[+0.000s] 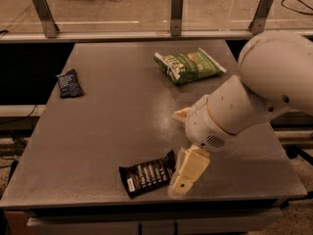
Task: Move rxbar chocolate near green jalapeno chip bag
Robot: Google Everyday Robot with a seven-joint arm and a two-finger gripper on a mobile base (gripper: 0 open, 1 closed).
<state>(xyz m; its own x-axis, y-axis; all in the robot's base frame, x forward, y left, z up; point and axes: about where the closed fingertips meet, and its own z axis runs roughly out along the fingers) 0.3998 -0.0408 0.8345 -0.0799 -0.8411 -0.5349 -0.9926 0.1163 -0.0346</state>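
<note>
The rxbar chocolate [146, 173], a flat black wrapper with white lettering, lies near the front edge of the grey table [107, 131]. The green jalapeno chip bag [189, 65] lies at the far right of the table, well apart from the bar. My gripper [186, 176] hangs from the big white arm [254, 97] and sits just at the bar's right end, low over the table. It holds nothing that I can see.
A small dark blue packet [69, 83] lies at the table's far left. A rail with metal posts [177, 6] runs behind the table. The table's front edge is just below the bar and the gripper.
</note>
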